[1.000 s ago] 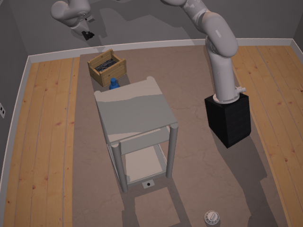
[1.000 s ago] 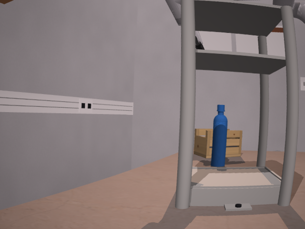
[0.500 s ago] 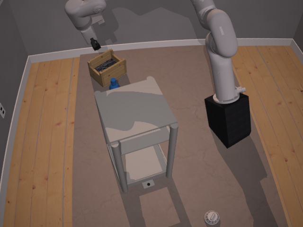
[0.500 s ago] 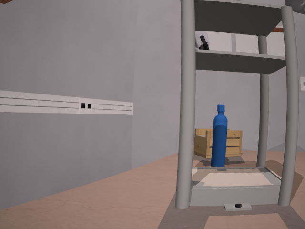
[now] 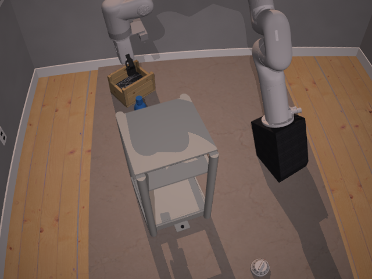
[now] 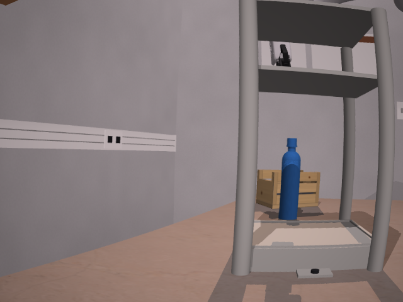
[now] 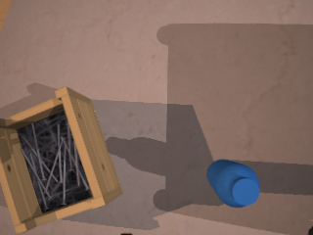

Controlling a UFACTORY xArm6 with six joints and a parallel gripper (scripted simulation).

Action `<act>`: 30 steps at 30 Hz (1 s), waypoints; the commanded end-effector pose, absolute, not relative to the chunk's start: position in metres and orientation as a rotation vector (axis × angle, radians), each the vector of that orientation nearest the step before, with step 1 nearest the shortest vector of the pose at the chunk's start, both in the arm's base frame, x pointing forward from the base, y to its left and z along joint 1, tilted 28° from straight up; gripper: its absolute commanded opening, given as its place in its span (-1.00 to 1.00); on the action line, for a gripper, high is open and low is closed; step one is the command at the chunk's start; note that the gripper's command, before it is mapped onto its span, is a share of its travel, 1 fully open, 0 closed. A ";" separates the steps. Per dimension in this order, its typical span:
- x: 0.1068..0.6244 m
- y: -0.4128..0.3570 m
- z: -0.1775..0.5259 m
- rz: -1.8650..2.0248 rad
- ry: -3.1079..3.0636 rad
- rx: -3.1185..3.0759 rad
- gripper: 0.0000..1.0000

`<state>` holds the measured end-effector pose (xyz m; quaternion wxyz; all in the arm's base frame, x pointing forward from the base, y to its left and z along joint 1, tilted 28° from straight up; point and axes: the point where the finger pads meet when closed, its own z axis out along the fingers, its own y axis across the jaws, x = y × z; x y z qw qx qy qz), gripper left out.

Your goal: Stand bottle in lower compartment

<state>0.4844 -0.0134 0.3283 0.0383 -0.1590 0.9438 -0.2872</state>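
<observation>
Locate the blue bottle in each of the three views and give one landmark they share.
Top: blue bottle upper left of centre, only its top showing past the shelving unit's far edge.
Exterior: right of centre, upright behind the unit's lower compartment.
Wrist: lower right, seen from above.
Shared landmark: the wooden crate of nails beside it.

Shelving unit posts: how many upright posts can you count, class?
4: shelving unit front posts and, rear-right; the rear-left shows only as a rounded top from above.

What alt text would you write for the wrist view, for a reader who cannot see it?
Looking straight down on a blue bottle standing upright, cap up, on the brown floor. To its left sits a wooden crate filled with nails.
</observation>
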 end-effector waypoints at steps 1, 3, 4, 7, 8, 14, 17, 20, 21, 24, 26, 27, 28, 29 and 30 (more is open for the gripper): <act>0.471 0.000 0.314 -0.754 2.869 -0.487 1.00; 0.471 0.000 0.314 -0.754 2.869 -0.487 1.00; 0.469 0.002 0.313 -0.740 2.869 -0.485 1.00; 0.465 0.005 0.308 -0.708 2.868 -0.479 1.00; 0.464 0.006 0.308 -0.701 2.868 -0.477 1.00; 0.462 0.008 0.306 -0.685 2.868 -0.474 1.00; 0.462 0.008 0.306 -0.685 2.868 -0.474 1.00; 0.462 0.008 0.306 -0.685 2.868 -0.474 1.00; 0.462 0.008 0.306 -0.685 2.868 -0.474 1.00; 0.462 0.008 0.306 -0.685 2.868 -0.474 1.00; 0.462 0.008 0.306 -0.685 2.868 -0.474 1.00; 0.462 0.008 0.306 -0.685 2.868 -0.474 0.39; 0.462 0.008 0.306 -0.685 2.868 -0.474 0.39; 0.462 0.008 0.305 -0.685 2.868 -0.474 0.39; 0.462 0.008 0.305 -0.685 2.868 -0.474 0.39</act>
